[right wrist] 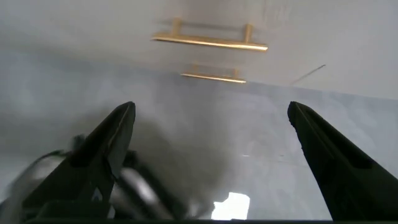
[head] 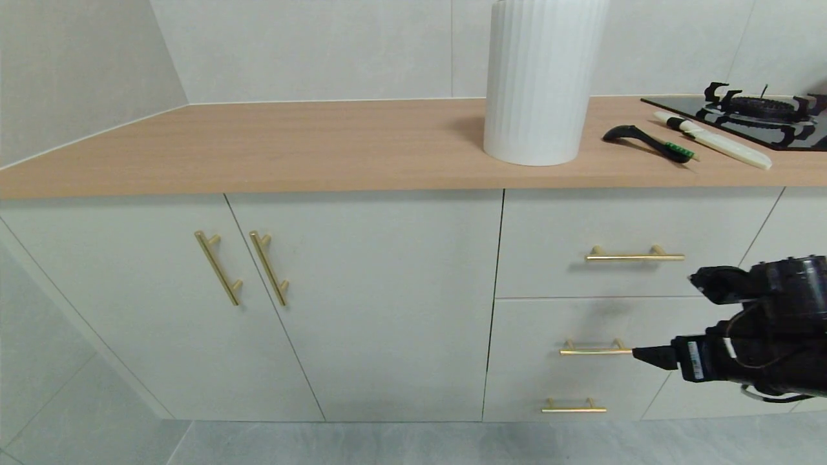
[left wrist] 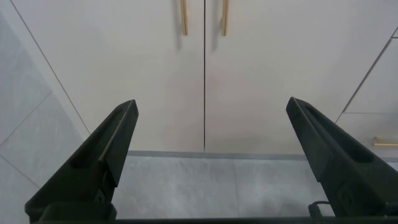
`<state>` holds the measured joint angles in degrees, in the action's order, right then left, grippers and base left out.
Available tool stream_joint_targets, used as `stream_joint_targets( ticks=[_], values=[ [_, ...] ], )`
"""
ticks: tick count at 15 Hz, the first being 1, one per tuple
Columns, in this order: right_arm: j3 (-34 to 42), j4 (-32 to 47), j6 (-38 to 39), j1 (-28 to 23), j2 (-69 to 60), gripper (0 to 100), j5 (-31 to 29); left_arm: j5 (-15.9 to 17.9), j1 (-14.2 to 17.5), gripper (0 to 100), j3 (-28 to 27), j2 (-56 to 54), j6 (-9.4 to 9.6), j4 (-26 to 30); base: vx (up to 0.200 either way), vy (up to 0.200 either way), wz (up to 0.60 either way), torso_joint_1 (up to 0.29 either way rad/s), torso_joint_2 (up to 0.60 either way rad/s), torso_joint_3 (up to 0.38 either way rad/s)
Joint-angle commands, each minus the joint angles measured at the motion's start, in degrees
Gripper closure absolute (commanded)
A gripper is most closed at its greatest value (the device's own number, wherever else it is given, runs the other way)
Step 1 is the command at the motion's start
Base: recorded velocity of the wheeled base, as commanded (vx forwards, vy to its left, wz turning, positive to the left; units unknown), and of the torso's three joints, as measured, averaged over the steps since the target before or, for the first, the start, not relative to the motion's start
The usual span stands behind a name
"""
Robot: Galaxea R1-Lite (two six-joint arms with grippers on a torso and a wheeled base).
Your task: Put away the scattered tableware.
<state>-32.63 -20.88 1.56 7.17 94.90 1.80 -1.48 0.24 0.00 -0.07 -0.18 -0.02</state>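
Two utensils lie loose on your wooden bench. A black utensil with a green end rests just beside a long white knife. Both lie flat and slanted between a tall white ribbed container and the black hob. The container stands upright near the front edge of the bench, and the knife's far end lies close to the hob's edge.

Below the bench, on the robot's right, is a stack of three drawers. Their gold handles are the top drawer handle, the middle drawer handle and the bottom drawer handle. All three drawers are shut.

Your right gripper hangs in front of this stack, low and out at the robot's right. Its jaws are spread wide with nothing between them. In the head view its lower finger points at the right end of the middle drawer handle, and whether the two touch cannot be told. The right wrist view shows two of the handles beyond the jaws, above the grey floor.

Your left gripper faces the closed cabinet doors low down near the floor. Its jaws are also wide apart and hold nothing. The seam between the two doors runs midway between the fingers.
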Motion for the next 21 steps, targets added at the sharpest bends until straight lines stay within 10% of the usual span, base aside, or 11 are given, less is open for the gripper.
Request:
stream_joint_targets(
  ticks=[1, 7, 21],
  values=[
    [-2.08, -9.88, 0.02, 2.24, 17.86, 0, -4.70, -0.02, 0.02, 0, 0.00, 0.07, 0.01, 0.02, 0.000, 0.000, 0.00, 0.000, 0.00, 0.000],
    [0.20, -35.63, 0.29, 2.59, 30.16, 0, -10.24, -0.02, 0.02, 0, 0.00, 0.07, 0.01, -0.06, 0.000, 0.000, 0.00, 0.000, 0.00, 0.000],
    [-2.52, -47.58, 2.66, 2.59, 39.13, 0, -15.25, -0.02, 0.02, 0, 0.00, 0.07, 0.01, -0.06, 0.000, 0.000, 0.00, 0.000, 0.00, 0.000]
  ],
)
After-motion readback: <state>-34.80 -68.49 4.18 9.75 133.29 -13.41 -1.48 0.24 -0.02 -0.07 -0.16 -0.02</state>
